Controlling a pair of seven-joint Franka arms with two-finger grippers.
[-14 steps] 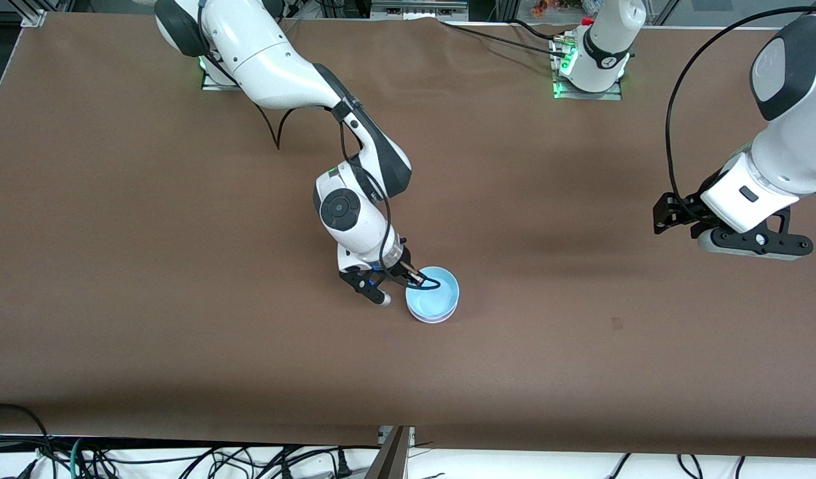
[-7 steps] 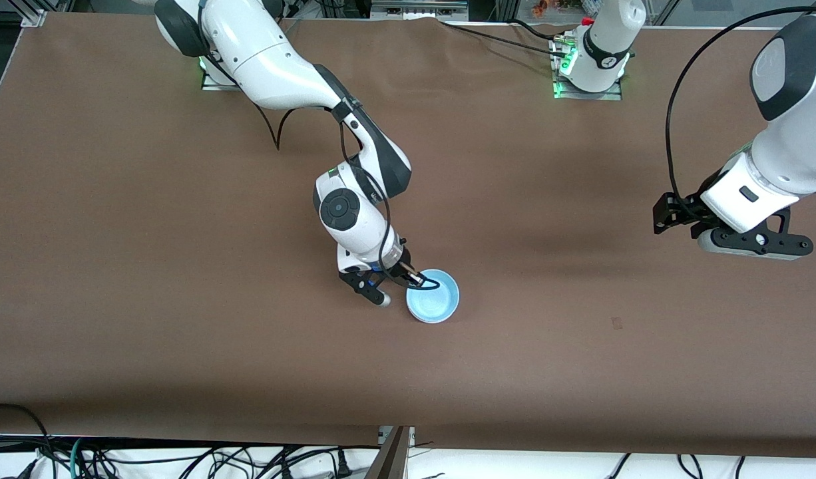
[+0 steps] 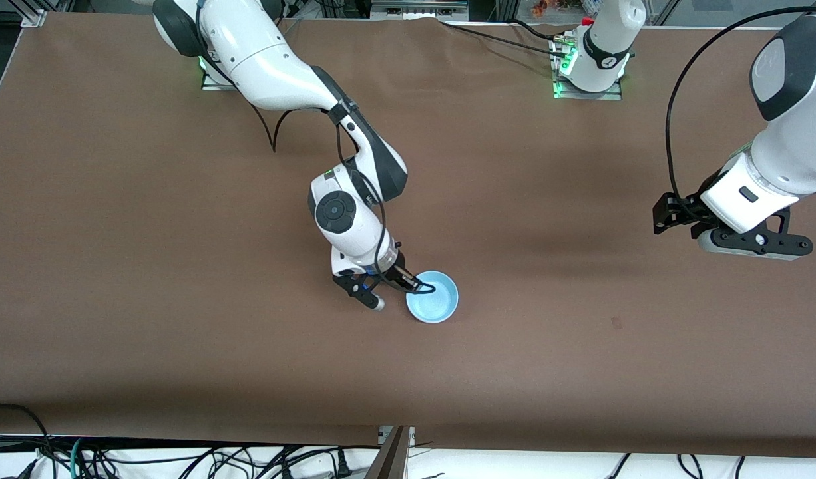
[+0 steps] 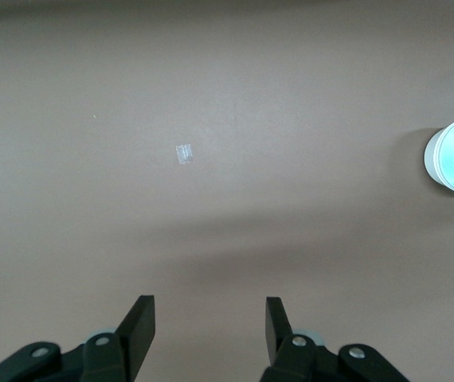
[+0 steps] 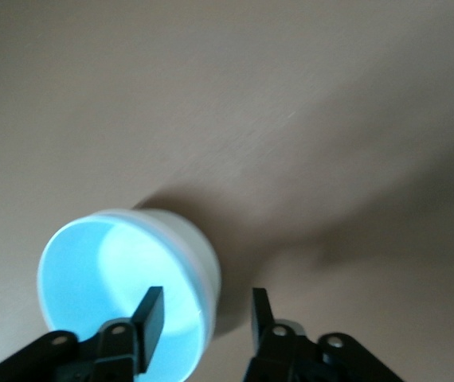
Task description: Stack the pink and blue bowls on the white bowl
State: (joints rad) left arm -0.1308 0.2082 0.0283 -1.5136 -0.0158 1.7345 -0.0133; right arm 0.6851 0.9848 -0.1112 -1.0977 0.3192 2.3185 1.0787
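The light blue bowl (image 3: 434, 297) sits upright on the table near its middle. My right gripper (image 3: 398, 296) is open at the bowl's rim on the right arm's side. In the right wrist view the right gripper (image 5: 207, 302) straddles the blue bowl (image 5: 107, 286), one finger inside and one outside, both clear of the wall. A pale whitish wall shows under the blue rim; I cannot tell whether it is the white bowl. The pink bowl is hidden. My left gripper (image 3: 747, 247) waits open and empty over the left arm's end; the left gripper (image 4: 209, 318) holds nothing.
A small scrap of clear tape (image 4: 183, 153) lies on the brown table (image 3: 182, 299) between the bowl and the left arm's end. Cables hang along the table's front edge (image 3: 182, 459).
The right gripper has opened and let go of the blue bowl's rim. The bowl has settled lower, covering the pale rim seen beneath it earlier. The left arm has not moved.
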